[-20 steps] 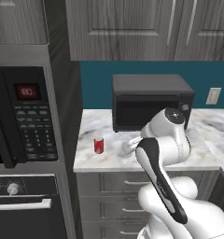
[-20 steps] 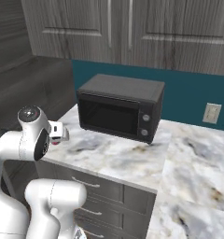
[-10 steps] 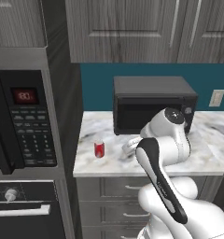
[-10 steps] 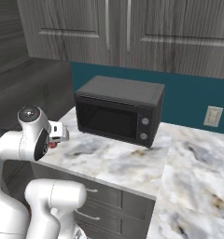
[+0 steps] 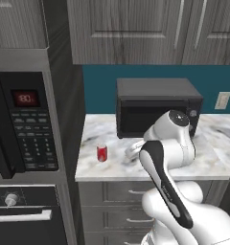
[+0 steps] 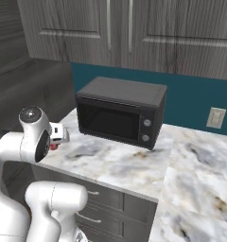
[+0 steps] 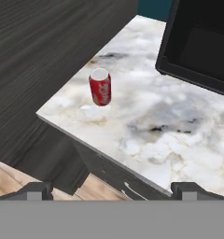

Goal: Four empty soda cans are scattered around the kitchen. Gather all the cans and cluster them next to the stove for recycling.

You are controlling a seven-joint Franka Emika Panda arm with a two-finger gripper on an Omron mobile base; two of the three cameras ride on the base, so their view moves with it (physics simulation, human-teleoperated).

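Hand view: one can point(image 7: 100, 87) stands upright on the marble bench point(image 7: 170, 135), near its corner, beside the dark wood wall panel point(image 7: 44, 60). Microwave point(image 7: 202, 46) sits well apart from it, toward the top right of that view. My fingers point(image 7: 112, 190) are spread wide, nothing between them; both tips sit off the bench edge, clear of the can.

Left base view: can point(image 5: 102, 153) near the bench point(image 5: 112, 167) front-left corner, apart from the microwave point(image 5: 157, 107), close to the tall oven column point(image 5: 28, 143). My hand hovers just right of the can, over the bench in front of the microwave.

Right base view: a sliver of red shows behind my wrist, likely the can; too hidden to be sure. Microwave point(image 6: 122, 111) on the bench point(image 6: 134, 165), outlet point(image 6: 215, 117) on the teal backsplash.
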